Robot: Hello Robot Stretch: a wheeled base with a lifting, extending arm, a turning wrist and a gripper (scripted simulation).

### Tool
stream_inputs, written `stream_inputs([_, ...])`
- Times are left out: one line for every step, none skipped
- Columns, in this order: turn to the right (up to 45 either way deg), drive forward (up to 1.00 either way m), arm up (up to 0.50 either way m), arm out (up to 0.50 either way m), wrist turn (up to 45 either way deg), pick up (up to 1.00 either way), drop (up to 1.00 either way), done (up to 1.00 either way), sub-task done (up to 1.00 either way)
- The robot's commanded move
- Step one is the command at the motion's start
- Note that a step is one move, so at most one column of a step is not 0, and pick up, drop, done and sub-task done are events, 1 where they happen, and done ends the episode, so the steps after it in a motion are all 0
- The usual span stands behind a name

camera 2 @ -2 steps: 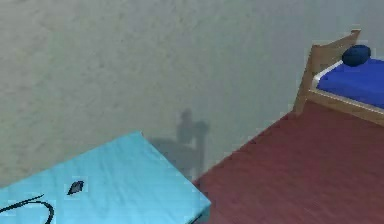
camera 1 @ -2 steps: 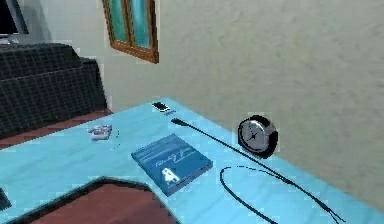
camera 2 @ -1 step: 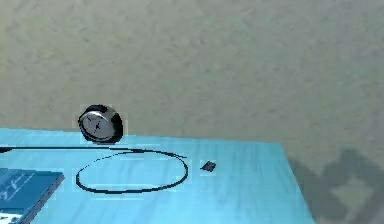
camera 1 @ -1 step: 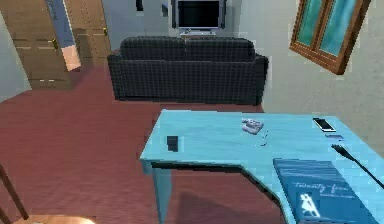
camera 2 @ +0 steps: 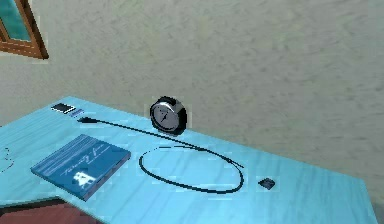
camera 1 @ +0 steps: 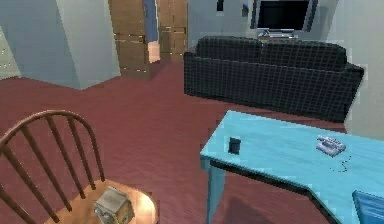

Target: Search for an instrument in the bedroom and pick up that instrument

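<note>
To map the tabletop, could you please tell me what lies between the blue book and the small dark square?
In the arm side view, a looped black cable lies between the blue book and the small dark square.

Setting: a home, living room.
- Far right: dark checked fabric sofa (camera 1: pixel 270 70), flat-screen television (camera 1: pixel 282 15) behind it.
- Far left: panelled wooden doors (camera 1: pixel 130 35).
- Floor: dark red carpet (camera 1: pixel 130 110).
- Near left: round-backed wooden spindle chair (camera 1: pixel 143 207).
- Near right: light blue painted table (camera 1: pixel 280 150), bearing a round chrome alarm clock (camera 2: pixel 167 115) and a blue book (camera 2: pixel 82 163).
- Arm side view's far left: wood-framed window (camera 2: pixel 18 30) in a beige wall.
</note>
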Motion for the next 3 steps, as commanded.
stream_inputs([0.0, 0.00, 0.50, 0.00, 0.0, 0.00, 0.00, 0.00, 0.00])
stream_inputs([0.0, 0.00, 0.38, 0.00, 0.0, 0.00, 0.00, 0.00, 0.00])
stream_inputs([0.0, 0.00, 0.00, 0.50, 0.0, 0.00, 0.00, 0.00, 0.00])
